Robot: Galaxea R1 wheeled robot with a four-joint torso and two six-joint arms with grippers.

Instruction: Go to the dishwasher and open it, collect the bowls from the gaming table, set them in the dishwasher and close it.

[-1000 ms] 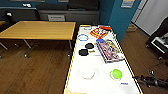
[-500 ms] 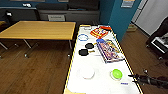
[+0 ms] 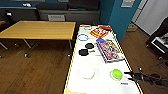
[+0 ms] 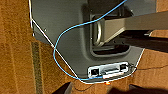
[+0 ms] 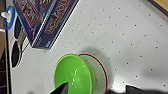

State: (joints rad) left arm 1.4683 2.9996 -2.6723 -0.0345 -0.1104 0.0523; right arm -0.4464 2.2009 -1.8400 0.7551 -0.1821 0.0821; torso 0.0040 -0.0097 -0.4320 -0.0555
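The right gripper (image 3: pixel 128 76), a dark two-fingered claw on a black jointed arm, reached in over the near right edge of the long white-topped gaming table (image 3: pixel 100 82) with its thin yellow rim. Its fingers stood spread apart, grasping nothing, with their tips just beside the round lime-green plastic bowl (image 3: pixel 116 73). In the right wrist view the same green bowl (image 5: pixel 72 73) sat upright on the speckled white surface, partly over a red circle line printed there, and the two dark fingertips (image 5: pixel 60 88) showed at the frame's edge, one lying over the bowl's rim.

To the left of the bowl lay a flat white round bowl or plate (image 3: pixel 87 73); which it was I could not tell. Beyond the green bowl lay a large blue rectangular board-game box (image 3: pixel 110 51), and past it a red and yellow game box (image 3: pixel 99 32). Two black round paddles (image 3: pixel 83 52) lay beside the blue box, and a blue ring (image 3: pixel 82 37) lay further on.

Beside the gaming table stood a yellow-topped wooden table (image 3: pixel 37 30) on a brown wood floor (image 3: pixel 32 72).

The left wrist view showed the robot's grey base and a blue cable (image 4: pixel 60 40) over the floor; whether the left gripper was spread or clenched I could not tell.
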